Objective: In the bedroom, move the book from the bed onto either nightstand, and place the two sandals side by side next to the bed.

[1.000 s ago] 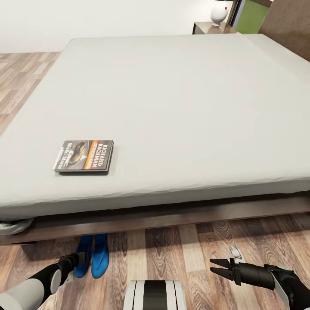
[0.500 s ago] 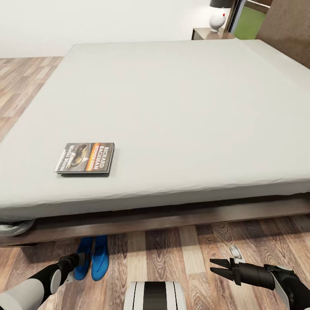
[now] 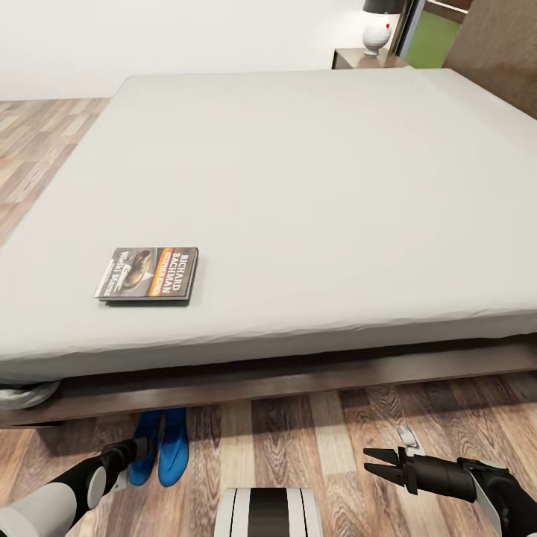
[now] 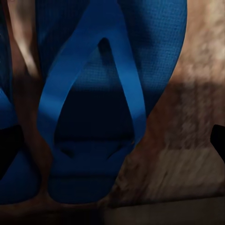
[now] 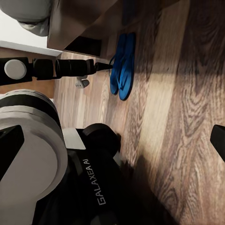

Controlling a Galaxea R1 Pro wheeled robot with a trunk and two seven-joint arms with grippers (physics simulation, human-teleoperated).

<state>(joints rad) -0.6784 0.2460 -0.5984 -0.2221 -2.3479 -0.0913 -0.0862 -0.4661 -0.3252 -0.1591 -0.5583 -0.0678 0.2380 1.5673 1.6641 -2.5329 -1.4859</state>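
Observation:
The book (image 3: pixel 148 274) lies flat on the bed (image 3: pixel 298 186), near its front left edge. Two blue sandals (image 3: pixel 161 445) lie side by side on the floor, heels under the bed frame. My left gripper (image 3: pixel 140 450) hovers at their left side, open and holding nothing. In the left wrist view one sandal (image 4: pixel 103 108) sits close up between the dark fingertips (image 4: pixel 218 141). The right wrist view shows the sandals (image 5: pixel 123 65) with the left gripper (image 5: pixel 104 66) beside them. My right gripper (image 3: pixel 367 460) is open above bare floor. A nightstand (image 3: pixel 359 58) stands beyond the bed's far corner.
A white lamp (image 3: pixel 377 30) stands on the nightstand. A small pale grey object (image 3: pixel 409 436) lies on the floor by the right gripper. Grey cloth (image 3: pixel 26 394) bunches under the bed's front left corner. Wood floor (image 3: pixel 298 440) runs along the bed.
The head camera tilted up a little a second ago, shifting the whole picture down. Arms, book and sandals have not moved.

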